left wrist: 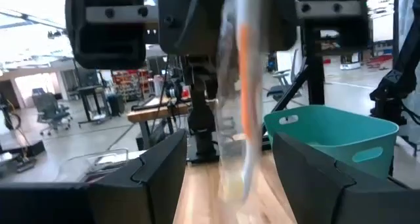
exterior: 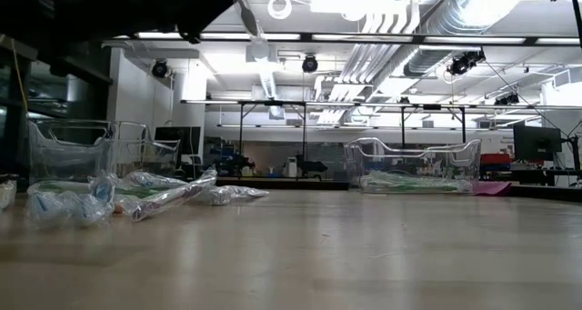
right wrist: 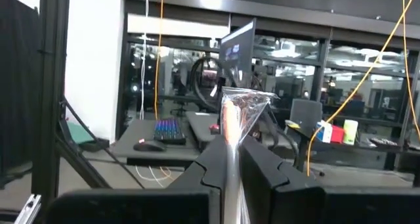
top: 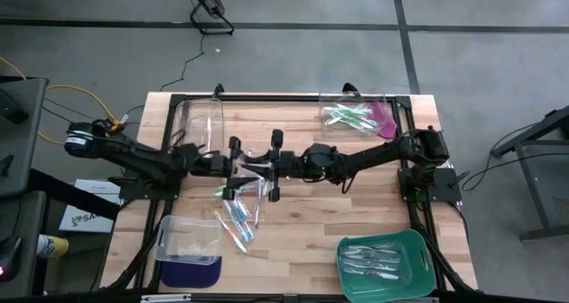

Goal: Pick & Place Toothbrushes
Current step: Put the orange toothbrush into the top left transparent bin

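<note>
We judge this to be a hand-over in mid-air above the middle of the wooden table (top: 302, 223). The right gripper (right wrist: 231, 159) has its two dark fingers pressed together on a clear-wrapped toothbrush with an orange handle (right wrist: 231, 122), the crinkled wrapper end fanning out past the fingertips. The left gripper (left wrist: 226, 158) faces it with its fingers spread wide, and the same wrapped toothbrush (left wrist: 244, 99) hangs between them without touching either, as far as we can see.

The next move, in our view, calls for the left fingers to close squarely on the thin handle before the right lets go — the slippery film could let it slide or twist.

From above, the two grippers meet nose to nose at the table's centre (top: 258, 165). That view alone places the rest:
- a loose heap of wrapped blue and green toothbrushes (top: 238, 221) lies just below them
- the teal plastic tray (top: 418, 250) holds several
- the clear plastic bin (top: 391, 107) at the far right holds green ones

The table-level view shows part of the left gripper at its top edge, along with the heap (exterior: 136, 196) and bins (exterior: 414, 165). The orange handle shows clearly in the wrist views only.
</note>
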Tool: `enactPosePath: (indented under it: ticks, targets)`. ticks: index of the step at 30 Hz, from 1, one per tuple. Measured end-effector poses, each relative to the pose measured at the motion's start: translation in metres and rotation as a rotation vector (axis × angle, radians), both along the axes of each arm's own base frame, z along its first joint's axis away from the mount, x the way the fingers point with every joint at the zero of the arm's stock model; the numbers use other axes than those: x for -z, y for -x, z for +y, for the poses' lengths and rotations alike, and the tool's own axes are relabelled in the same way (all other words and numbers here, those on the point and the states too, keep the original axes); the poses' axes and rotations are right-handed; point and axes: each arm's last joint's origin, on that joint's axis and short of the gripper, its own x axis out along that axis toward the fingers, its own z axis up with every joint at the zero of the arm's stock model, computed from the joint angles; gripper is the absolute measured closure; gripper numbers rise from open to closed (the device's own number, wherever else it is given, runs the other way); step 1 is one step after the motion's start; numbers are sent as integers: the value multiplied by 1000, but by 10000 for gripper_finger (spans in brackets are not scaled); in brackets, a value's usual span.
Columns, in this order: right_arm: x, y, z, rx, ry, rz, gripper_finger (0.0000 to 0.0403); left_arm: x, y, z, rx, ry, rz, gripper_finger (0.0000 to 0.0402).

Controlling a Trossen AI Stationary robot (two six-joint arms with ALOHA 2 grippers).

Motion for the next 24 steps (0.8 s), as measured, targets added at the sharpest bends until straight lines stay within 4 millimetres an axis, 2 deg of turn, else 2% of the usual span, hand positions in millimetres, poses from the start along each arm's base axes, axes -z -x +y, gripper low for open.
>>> enactPosePath:
  ticks: [6, 12, 16, 22, 24]
  targets:
    - [2, -1, -1, 27, -1, 19, 381, -4, -23, -5, 81, -9, 13, 181]
    - [6, -1, -1, 72, 13, 60, 385, -2, -26, -9, 87, -15, 22, 195]
    - [8, -2, 0, 72, 16, 80, 385, -2, -26, -9, 96, -20, 23, 249]
    - [10, -2, 1, 69, 14, 109, 383, 0, -26, -8, 78, -45, 46, 377]
    - [13, -2, 3, 62, 20, 131, 383, 2, -27, -8, 77, -51, 58, 384]
